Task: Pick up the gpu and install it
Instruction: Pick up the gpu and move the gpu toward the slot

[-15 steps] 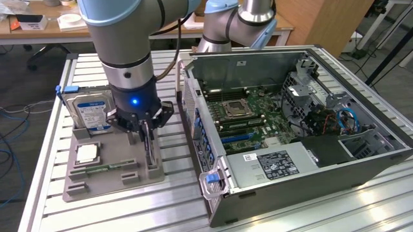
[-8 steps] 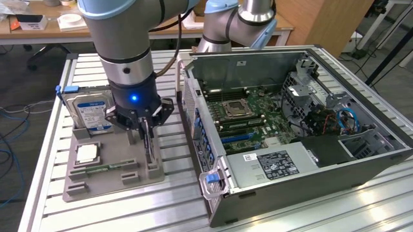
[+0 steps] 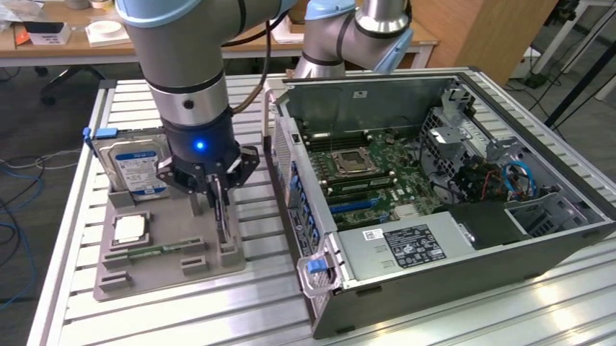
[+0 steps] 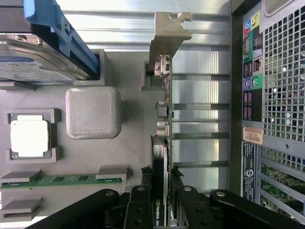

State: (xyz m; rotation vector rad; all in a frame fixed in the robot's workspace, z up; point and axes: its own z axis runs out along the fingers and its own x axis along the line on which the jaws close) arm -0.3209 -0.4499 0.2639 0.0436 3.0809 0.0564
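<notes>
The gpu [image 3: 221,213] stands on edge in a slot along the right side of the grey holder tray [image 3: 154,277]. In the wrist view the gpu [image 4: 162,124] is a thin card seen edge-on, with its metal bracket at the far end. My gripper [image 3: 213,189] comes straight down onto it, and its black fingers [image 4: 141,200] are on either side of the card's near end. The gripper [image 4: 161,195] is opening around the card. The card is in its slot.
An open computer case [image 3: 433,194] lies at the exterior view's right, motherboard [image 3: 376,169] exposed, its rear panel [image 4: 271,95] close beside the tray. The tray also holds a hard drive [image 3: 130,166], a processor [image 3: 129,229] and a memory stick [image 3: 154,252].
</notes>
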